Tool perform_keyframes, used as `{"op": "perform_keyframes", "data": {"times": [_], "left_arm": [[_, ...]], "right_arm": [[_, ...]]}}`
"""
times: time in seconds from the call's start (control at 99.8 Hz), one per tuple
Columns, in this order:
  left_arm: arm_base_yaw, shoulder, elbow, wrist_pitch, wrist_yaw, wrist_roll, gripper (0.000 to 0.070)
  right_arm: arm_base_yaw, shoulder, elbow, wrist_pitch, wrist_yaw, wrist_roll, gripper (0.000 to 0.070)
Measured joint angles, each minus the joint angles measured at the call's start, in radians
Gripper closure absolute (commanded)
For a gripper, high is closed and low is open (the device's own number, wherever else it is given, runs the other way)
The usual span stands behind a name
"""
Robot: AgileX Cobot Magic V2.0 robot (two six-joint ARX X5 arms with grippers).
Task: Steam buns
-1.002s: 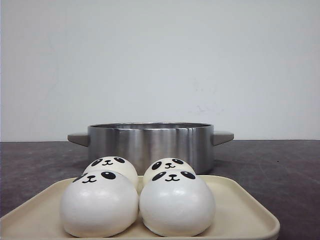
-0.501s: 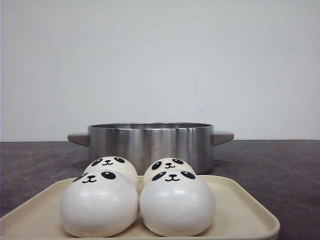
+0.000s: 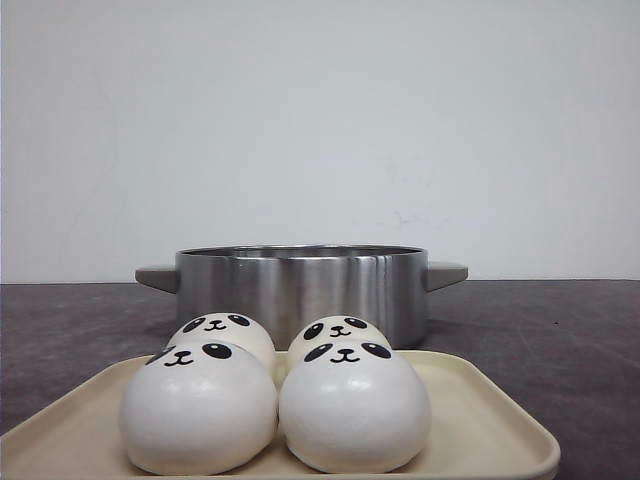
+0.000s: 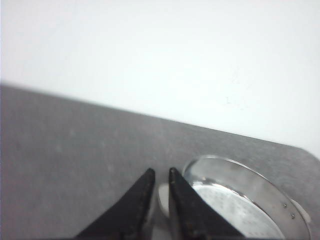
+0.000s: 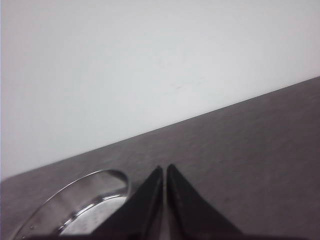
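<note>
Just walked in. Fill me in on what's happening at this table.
Nothing is being handled yet. Four smooth white panda-faced buns sit together on a cream rectangular tray, in front of a round stainless steel pot with grey handles on the dark table. The left gripper and right gripper hang near the pot, jaws nearly closed and empty.

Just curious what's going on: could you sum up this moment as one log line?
buns: four on tray | pot: behind tray | left gripper: shut, empty | right gripper: shut, empty | step: no bun picked yet
</note>
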State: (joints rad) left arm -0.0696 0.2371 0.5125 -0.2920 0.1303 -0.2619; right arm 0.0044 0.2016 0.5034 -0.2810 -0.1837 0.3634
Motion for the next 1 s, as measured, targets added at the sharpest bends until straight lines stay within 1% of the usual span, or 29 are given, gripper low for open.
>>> {"op": "perform_keyframes", "data": {"times": [0.09,0.11,0.14,0.15,0.16,0.17,0.18,0.19,0.2,0.21,0.22,0.24,0.26,0.28,0.31,0.421,0.491,0.551,0.641,0.701,0.751,0.881,0.951,1.002], "left_arm": [[0.000,0.134,0.137,-0.025,0.027,0.040,0.0693],[0.000,0.160,0.166,-0.031,0.035,0.044,0.0678],[0.000,0.195,0.208,-0.040,0.045,0.049,0.0600],[0.000,0.206,0.221,-0.043,0.050,0.051,0.0586],[0.000,0.217,0.233,-0.046,0.055,0.053,0.0532],[0.000,0.228,0.245,-0.048,0.057,0.054,0.0515],[0.000,0.238,0.257,-0.050,0.060,0.054,0.0453],[0.000,0.246,0.267,-0.053,0.063,0.055,0.0410],[0.000,0.255,0.278,-0.056,0.066,0.056,0.0365],[0.000,0.263,0.287,-0.058,0.069,0.057,0.0342],[0.000,0.271,0.296,-0.060,0.073,0.058,0.0279],[0.000,0.283,0.311,-0.063,0.081,0.058,0.0207],[0.000,0.293,0.324,-0.066,0.088,0.058,0.0153],[0.000,0.301,0.335,-0.071,0.098,0.058,0.0121],[0.000,0.309,0.346,-0.074,0.119,0.057,0.0105],[-0.001,0.319,0.354,-0.082,0.211,0.049,0.0108],[-0.006,0.319,0.354,-0.094,0.229,0.042,0.0108],[-0.011,0.319,0.354,-0.095,0.232,0.039,0.0108],[-0.024,0.319,0.354,-0.095,0.232,0.037,0.0108],[-0.037,0.319,0.354,-0.095,0.232,0.037,0.0108],[-0.048,0.319,0.354,-0.095,0.233,0.037,0.0108],[-0.077,0.319,0.354,-0.094,0.233,0.031,0.0108],[-0.095,0.317,0.354,-0.094,0.233,0.010,0.0108],[-0.107,0.316,0.354,-0.094,0.233,-0.002,0.0108]], "right_arm": [[0.000,0.113,0.177,-0.087,-0.001,-0.076,0.0694],[0.000,0.134,0.214,-0.106,-0.005,-0.087,0.0689],[0.000,0.164,0.266,-0.130,-0.019,-0.103,0.0655],[0.000,0.173,0.282,-0.137,-0.026,-0.106,0.0629],[0.000,0.182,0.298,-0.143,-0.033,-0.109,0.0596],[0.000,0.190,0.312,-0.148,-0.041,-0.113,0.0558],[0.000,0.198,0.327,-0.151,-0.051,-0.116,0.0513],[0.000,0.205,0.341,-0.155,-0.060,-0.120,0.0465],[0.000,0.212,0.354,-0.156,-0.071,-0.124,0.0388],[0.000,0.219,0.367,-0.157,-0.083,-0.126,0.0360],[0.000,0.225,0.378,-0.157,-0.093,-0.128,0.0308],[0.000,0.236,0.401,-0.156,-0.117,-0.130,0.0208],[0.000,0.246,0.423,-0.156,-0.141,-0.132,0.0135],[0.000,0.256,0.443,-0.156,-0.164,-0.132,0.0093],[0.000,0.267,0.469,-0.156,-0.195,-0.130,0.0091],[0.000,0.325,0.559,-0.169,-0.287,-0.115,0.0096],[0.007,0.387,0.618,-0.187,-0.330,-0.108,0.0110],[0.027,0.451,0.663,-0.219,-0.344,-0.105,0.0134],[0.097,0.558,0.712,-0.299,-0.338,-0.105,0.0137],[0.164,0.630,0.719,-0.367,-0.305,-0.105,0.0137],[0.234,0.690,0.719,-0.433,-0.260,-0.105,0.0137],[0.458,0.852,0.711,-0.583,-0.076,-0.102,0.0137],[0.577,0.921,0.711,-0.610,0.006,-0.084,0.0137],[0.645,0.967,0.711,-0.604,0.040,-0.060,0.0137]]}}
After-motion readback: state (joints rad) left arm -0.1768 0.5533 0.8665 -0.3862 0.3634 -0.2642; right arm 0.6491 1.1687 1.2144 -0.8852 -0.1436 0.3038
